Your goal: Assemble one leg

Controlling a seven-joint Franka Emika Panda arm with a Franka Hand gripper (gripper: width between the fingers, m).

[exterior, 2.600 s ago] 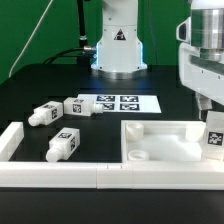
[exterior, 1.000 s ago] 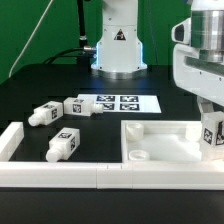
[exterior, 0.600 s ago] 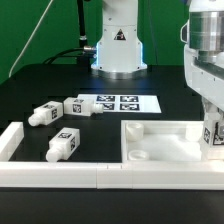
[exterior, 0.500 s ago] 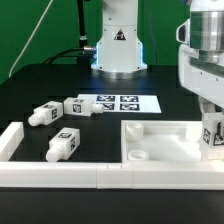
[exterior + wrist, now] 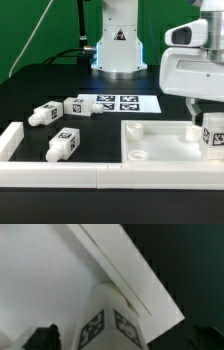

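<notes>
The leg (image 5: 213,137) was clamped in the tool (image 5: 211,128), right above the tray (image 5: 160,146); only square tag markers, no readable writing.

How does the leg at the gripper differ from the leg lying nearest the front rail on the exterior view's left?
The leg at the gripper stands upright over the tray piece; the front loose leg lies on its side on the black table. The first sits right under the gripper, on the exterior view's right; the second lies free, far from it. Both are stubby white posts bearing black-and-white tags.
</notes>
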